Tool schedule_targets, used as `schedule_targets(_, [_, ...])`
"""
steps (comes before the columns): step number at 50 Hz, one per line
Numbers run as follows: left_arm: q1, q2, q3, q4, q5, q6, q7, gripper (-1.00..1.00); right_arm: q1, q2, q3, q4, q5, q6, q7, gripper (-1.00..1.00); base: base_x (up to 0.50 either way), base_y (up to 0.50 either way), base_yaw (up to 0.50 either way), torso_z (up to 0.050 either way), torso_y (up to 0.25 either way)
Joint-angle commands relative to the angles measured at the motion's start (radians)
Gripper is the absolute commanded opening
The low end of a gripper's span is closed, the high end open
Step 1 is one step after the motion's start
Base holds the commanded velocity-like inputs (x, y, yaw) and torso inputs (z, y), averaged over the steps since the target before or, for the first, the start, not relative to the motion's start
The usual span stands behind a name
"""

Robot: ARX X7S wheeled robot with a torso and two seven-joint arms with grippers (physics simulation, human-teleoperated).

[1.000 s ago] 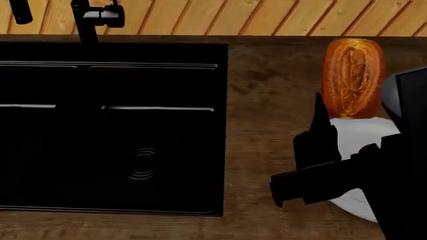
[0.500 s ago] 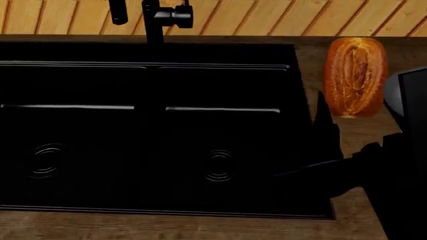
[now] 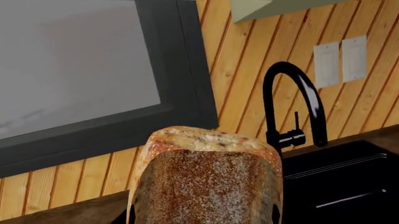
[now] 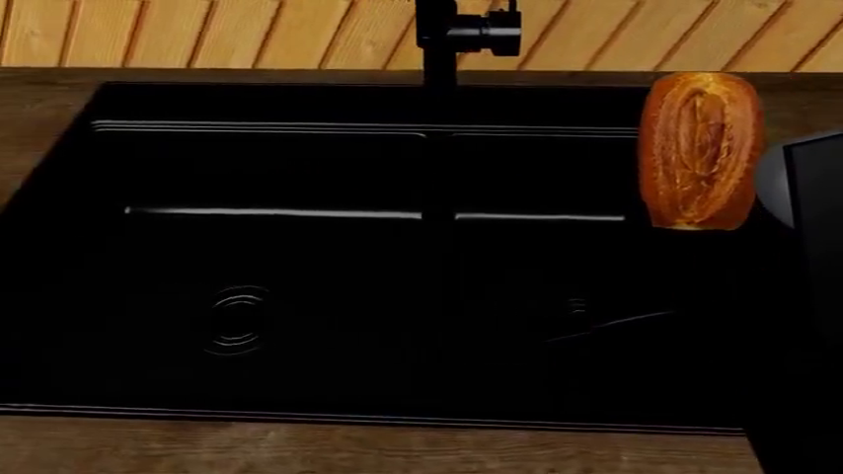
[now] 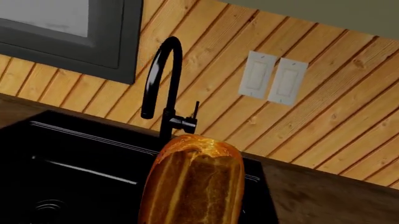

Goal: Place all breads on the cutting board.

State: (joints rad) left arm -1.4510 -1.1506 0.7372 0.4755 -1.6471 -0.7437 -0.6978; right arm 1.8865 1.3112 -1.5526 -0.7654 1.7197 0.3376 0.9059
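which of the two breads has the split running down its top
The orange-brown loaf in the right wrist view. The other, the speckled bread, is floury with no split.

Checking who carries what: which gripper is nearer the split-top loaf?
Right. The split-top loaf fills the right wrist view at that gripper; the left wrist view instead shows a speckled roll up close.

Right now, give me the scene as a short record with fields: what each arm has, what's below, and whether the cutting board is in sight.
left arm: speckled floury loaf fills the left wrist view, close to the camera
right arm: orange-brown split-top loaf close before the right wrist camera; in the head view it overlaps the sink's right edge
grippers: fingers not visible, grip cannot be confirmed
below: black double-bowl sink set in a wooden counter
behind: black faucet, wood-plank wall with two white switch plates
cutting board: not in view
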Motion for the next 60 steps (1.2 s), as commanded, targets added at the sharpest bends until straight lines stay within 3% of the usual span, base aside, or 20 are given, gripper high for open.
schedule_targets(1, [0.006, 0.003, 0.0, -0.009, -0.021, 0.019, -0.021, -1.0, 0.025, -0.008, 0.031, 0.006, -0.036, 0.007, -0.002, -1.0, 0.0, 0.5, 0.0, 0.01, 0.0])
schedule_targets(60, [0.006, 0.012, -0.014, -0.013, -0.025, 0.021, -0.03, -1.0, -0.001, -0.027, 0.055, 0.011, -0.051, 0.022, -0.001, -1.0, 0.0, 0.5, 0.0, 0.0, 0.001])
